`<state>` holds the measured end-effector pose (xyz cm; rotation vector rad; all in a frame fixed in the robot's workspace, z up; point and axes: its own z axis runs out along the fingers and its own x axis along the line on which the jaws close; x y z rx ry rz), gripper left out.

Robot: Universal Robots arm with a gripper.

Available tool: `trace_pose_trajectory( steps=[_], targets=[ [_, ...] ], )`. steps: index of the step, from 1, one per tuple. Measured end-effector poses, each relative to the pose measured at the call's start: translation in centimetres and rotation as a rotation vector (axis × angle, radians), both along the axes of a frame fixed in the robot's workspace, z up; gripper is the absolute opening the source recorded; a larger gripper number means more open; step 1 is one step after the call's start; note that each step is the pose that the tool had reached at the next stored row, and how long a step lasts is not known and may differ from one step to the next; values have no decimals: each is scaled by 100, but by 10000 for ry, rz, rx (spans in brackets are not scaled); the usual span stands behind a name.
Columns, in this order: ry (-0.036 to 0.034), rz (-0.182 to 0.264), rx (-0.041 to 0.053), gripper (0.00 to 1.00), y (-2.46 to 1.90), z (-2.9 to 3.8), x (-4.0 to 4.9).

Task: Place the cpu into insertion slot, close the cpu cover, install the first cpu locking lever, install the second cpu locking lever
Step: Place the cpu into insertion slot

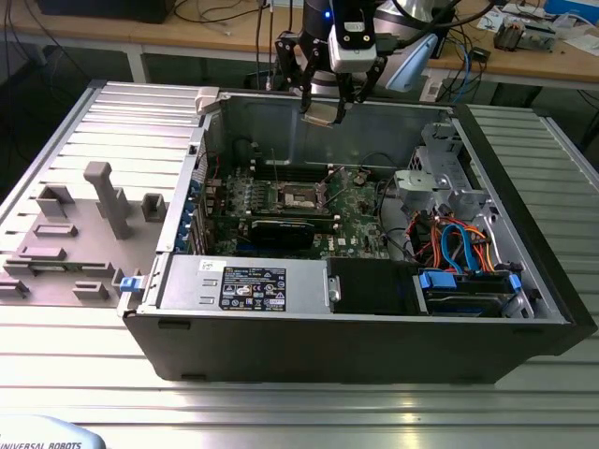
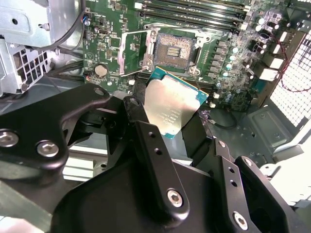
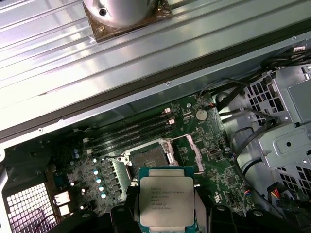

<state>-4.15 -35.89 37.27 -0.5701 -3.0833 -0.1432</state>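
From where I stand, the black two-fingered tool (image 1: 325, 105) is clamped on the cpu (image 1: 318, 114), a small flat square chip with a dull silver-grey metal top and a green edge. In both wrist views the black fingers (image 2: 138, 119) (image 3: 214, 216) press against opposite sides of the chip (image 2: 170, 109) (image 3: 166, 201), and its metal top faces the cameras.

The insertion slot (image 1: 298, 196), a square socket with a dark brownish centre and a silver metal rim, sits bare and uncovered. The cpu hangs well above the slot and apart from it, not yet seated. The cpu cover (image 2: 132, 51) (image 3: 190, 151), a thin silver metal frame plate with a big square cut-out, is swung open and lies just beside the slot (image 2: 175, 48) (image 3: 148, 158), hinged at its edge.

Around the slot spreads the green circuit board (image 1: 360, 210), and long dark parallel memory slots (image 3: 131, 131) run along one side of it. The slot lies deep inside an open black and grey metal computer case (image 1: 374, 351), which rests on a ribbed aluminium bench (image 1: 281, 412).
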Motion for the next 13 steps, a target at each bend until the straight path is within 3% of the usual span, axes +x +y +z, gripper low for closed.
trace_pose_trajectory(
  steps=[3,13],
  targets=[
    [0,-385,1,54,0,-1,0],
    [0,-450,1,54,0,-1,0]
  ],
)
